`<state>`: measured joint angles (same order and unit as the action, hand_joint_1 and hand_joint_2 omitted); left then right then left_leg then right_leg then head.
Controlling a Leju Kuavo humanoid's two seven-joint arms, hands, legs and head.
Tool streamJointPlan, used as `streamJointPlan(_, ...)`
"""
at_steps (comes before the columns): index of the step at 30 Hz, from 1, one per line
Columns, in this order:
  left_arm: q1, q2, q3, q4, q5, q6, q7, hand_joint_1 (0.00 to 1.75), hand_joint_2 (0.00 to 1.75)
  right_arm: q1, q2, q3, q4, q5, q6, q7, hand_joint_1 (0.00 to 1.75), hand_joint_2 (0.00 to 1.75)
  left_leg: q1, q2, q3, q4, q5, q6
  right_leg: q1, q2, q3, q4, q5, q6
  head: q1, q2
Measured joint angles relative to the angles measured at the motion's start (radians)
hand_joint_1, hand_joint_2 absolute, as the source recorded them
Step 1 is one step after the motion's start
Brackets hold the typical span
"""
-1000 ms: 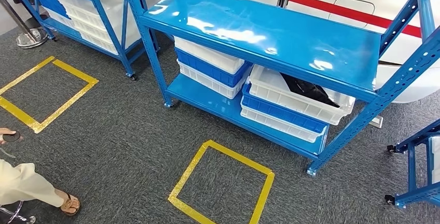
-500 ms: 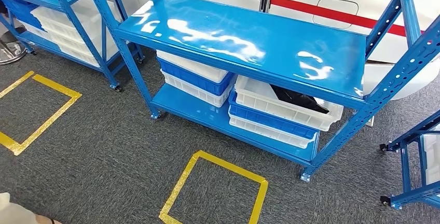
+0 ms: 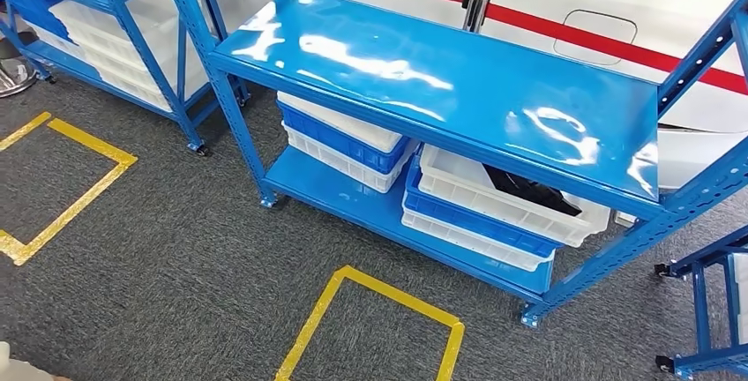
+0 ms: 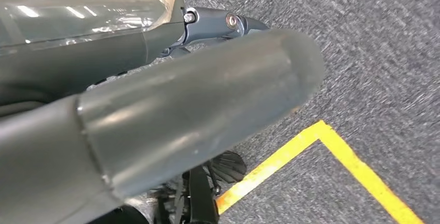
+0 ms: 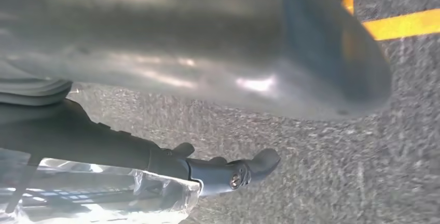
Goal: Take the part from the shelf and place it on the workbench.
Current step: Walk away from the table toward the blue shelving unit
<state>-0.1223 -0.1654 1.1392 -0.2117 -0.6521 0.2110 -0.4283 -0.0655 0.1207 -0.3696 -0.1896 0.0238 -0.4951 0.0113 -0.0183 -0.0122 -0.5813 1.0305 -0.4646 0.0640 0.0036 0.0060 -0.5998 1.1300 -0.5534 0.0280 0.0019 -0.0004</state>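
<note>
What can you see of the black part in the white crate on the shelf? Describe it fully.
The black part is dark and slightly glossy, an irregular angular shape lying flat in the top white crate of the right-hand stack on the lower shelf. The upper shelf board hides some of it. Neither hand touches it. Its material cannot be told.

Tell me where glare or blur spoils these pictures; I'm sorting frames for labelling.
Head view: sharp, but white glare streaks the blue shelf top; the black part in the white bin is dim. Left wrist view: left hand blurred, carpet smeared. Right wrist view: right hand blurred, with highlights.
</note>
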Motion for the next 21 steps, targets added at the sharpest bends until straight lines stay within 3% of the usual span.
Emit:
streamJointPlan(2,-0.001,-0.001,0.002,0.001,0.002,0.000,-0.001,0.00,0.00,-0.001,-0.001,0.000,0.000,-0.002,0.005,-0.001,0.00,0.00,-0.005,-0.002,0.010,0.001,-0.011,-0.005,0.011,0.001,0.028,-0.092,0.053,-0.015,-0.002,0.000)
streamJointPlan(4,-0.002,-0.002,0.007,0.001,0.003,0.000,-0.001,0.00,0.00,-0.003,0.000,0.000,0.000,-0.008,0.010,-0.004,0.00,0.00,-0.006,-0.002,0.012,0.000,-0.017,-0.012,0.013,0.003,0.031,-0.107,0.063,-0.028,-0.003,0.000)
streamJointPlan(6,-0.001,-0.001,0.010,0.000,0.004,0.000,-0.001,0.00,0.00,-0.003,0.001,-0.001,0.000,-0.015,0.013,-0.006,0.00,0.00,-0.002,0.001,0.009,0.012,-0.027,-0.021,-0.002,0.006,0.042,-0.117,0.068,-0.038,-0.003,0.000)
streamJointPlan(8,0.000,0.000,0.012,0.000,0.004,-0.001,-0.002,0.00,0.00,-0.003,0.003,-0.003,0.000,-0.020,0.013,-0.007,0.00,0.00,0.004,0.004,-0.018,0.078,-0.070,-0.037,-0.018,0.010,0.057,-0.126,0.074,-0.047,-0.004,0.000)
streamJointPlan(10,0.000,0.000,0.014,0.000,0.004,-0.001,-0.002,0.00,0.00,-0.003,0.006,-0.005,0.000,-0.022,0.013,-0.007,0.00,0.00,0.018,0.004,-0.080,0.203,-0.135,-0.055,-0.019,0.017,0.059,-0.127,0.074,-0.052,-0.007,0.000)
streamJointPlan(11,0.000,0.000,0.014,0.000,0.003,-0.001,-0.002,0.00,0.00,-0.003,0.007,-0.005,0.000,-0.022,0.013,-0.008,0.00,0.00,0.027,0.005,-0.109,0.255,-0.153,-0.063,-0.020,0.022,0.059,-0.127,0.073,-0.052,-0.007,0.000)
streamJointPlan(12,0.001,0.001,0.014,0.000,0.003,-0.001,-0.002,0.00,0.00,-0.002,0.007,-0.006,0.000,-0.023,0.013,-0.008,0.00,0.00,0.036,0.005,-0.124,0.279,-0.153,-0.071,-0.023,0.030,0.060,-0.126,0.072,-0.050,-0.007,0.000)
streamJointPlan(13,0.001,0.002,0.015,0.000,0.003,-0.001,-0.002,0.00,0.00,-0.002,0.008,-0.006,0.000,-0.023,0.013,-0.008,0.00,0.00,0.044,0.005,-0.121,0.266,-0.132,-0.080,-0.027,0.038,0.061,-0.125,0.070,-0.047,-0.007,0.000)
streamJointPlan(15,0.001,0.004,0.015,0.000,0.003,-0.002,-0.002,0.00,0.00,-0.002,0.008,-0.007,0.000,-0.024,0.014,-0.008,0.00,0.00,0.063,-0.006,-0.066,0.153,-0.061,-0.099,-0.037,0.057,0.067,-0.123,0.063,-0.034,-0.008,0.000)
streamJointPlan(16,0.001,0.005,0.015,0.000,0.002,-0.003,-0.002,0.00,0.00,-0.003,0.009,-0.007,0.000,-0.024,0.015,-0.008,0.00,0.00,0.071,-0.023,-0.033,0.087,-0.036,-0.108,-0.037,0.066,0.064,-0.118,0.058,-0.024,-0.009,0.000)
streamJointPlan(17,0.001,0.005,0.015,0.000,0.001,-0.004,-0.002,0.00,0.00,-0.004,0.009,-0.008,0.000,-0.024,0.015,-0.008,0.00,0.00,0.074,-0.038,-0.009,0.041,-0.022,-0.109,-0.037,0.075,0.061,-0.115,0.054,-0.014,-0.009,0.000)
streamJointPlan(19,0.001,0.006,0.015,0.000,0.000,-0.005,-0.001,0.00,0.00,-0.006,0.010,-0.008,0.000,-0.025,0.016,-0.008,0.00,0.00,0.067,-0.052,0.010,0.008,-0.025,-0.095,-0.035,0.092,0.052,-0.114,0.052,0.008,-0.010,0.000)
streamJointPlan(21,0.000,0.006,0.015,0.000,0.000,-0.005,-0.001,0.00,0.00,-0.005,0.011,-0.010,0.000,-0.026,0.016,-0.008,0.00,0.00,0.057,-0.032,0.012,0.004,-0.022,-0.070,-0.039,0.098,0.051,-0.117,0.053,0.024,-0.008,0.000)
